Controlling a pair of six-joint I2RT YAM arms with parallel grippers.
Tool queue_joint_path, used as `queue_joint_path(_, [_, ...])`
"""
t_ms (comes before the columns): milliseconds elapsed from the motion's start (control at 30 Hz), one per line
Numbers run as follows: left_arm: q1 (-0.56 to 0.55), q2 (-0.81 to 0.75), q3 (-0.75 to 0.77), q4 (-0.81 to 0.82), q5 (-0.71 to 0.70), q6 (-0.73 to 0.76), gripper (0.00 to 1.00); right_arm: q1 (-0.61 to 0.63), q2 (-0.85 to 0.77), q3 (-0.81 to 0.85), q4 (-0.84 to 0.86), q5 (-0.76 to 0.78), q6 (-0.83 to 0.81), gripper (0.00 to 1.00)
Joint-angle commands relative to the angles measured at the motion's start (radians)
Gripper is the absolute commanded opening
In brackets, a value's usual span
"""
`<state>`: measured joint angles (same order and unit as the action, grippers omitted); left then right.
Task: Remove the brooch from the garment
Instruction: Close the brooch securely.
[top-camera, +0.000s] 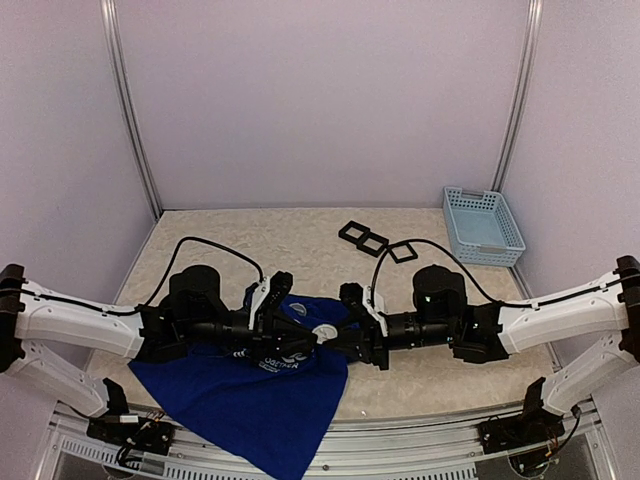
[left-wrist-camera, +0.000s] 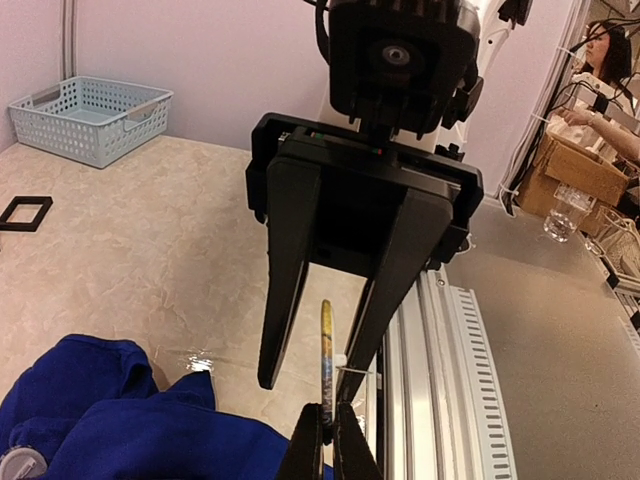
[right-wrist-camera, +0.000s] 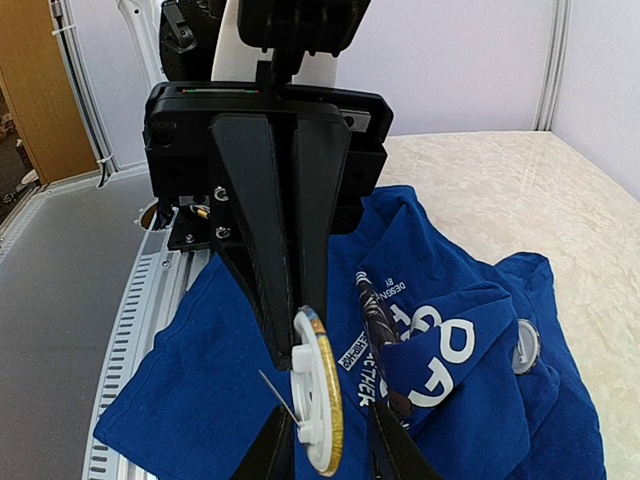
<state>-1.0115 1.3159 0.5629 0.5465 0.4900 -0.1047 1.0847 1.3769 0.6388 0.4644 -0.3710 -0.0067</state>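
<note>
So my left gripper (left-wrist-camera: 327, 432) pinches the brooch (right-wrist-camera: 318, 395) by its rim, right gripper (right-wrist-camera: 330, 445) spread astride it: stiff, light, sharp pin (right-wrist-camera: 275, 392).

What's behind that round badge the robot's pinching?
Behind the brooch, pinched by the left gripper, lies the blue T-shirt with white letters. The patch right behind the disc is covered, so any print there can't be seen.

You see the garment (top-camera: 250, 395) in royal blue, with white printed lettering and a small dark graphic. The brooch (right-wrist-camera: 318, 395) shows you a white back and a gold rim. Your table (top-camera: 250, 240) is cream with a mottled, marbled pattern. The basket (top-camera: 490, 255) is pale blue with latticed walls, and the square frames (top-camera: 363, 238) are black.
</note>
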Motion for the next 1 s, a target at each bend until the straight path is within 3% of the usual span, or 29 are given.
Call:
queue_joint_path(0, [-0.007,0.015,0.019,0.01,0.013,-0.002,0.0,0.008,0.008,0.007,0.028,0.01,0.004,0.25])
queue_joint_path(633, [-0.012,0.033,0.028,0.006,0.024,0.006,0.0,0.008,0.008,0.007,0.034,0.007,0.04,0.2])
queue_joint_path(967, [-0.021,0.037,0.031,0.004,0.027,0.016,0.0,0.008,0.025,0.026,0.006,0.009,0.039,0.11])
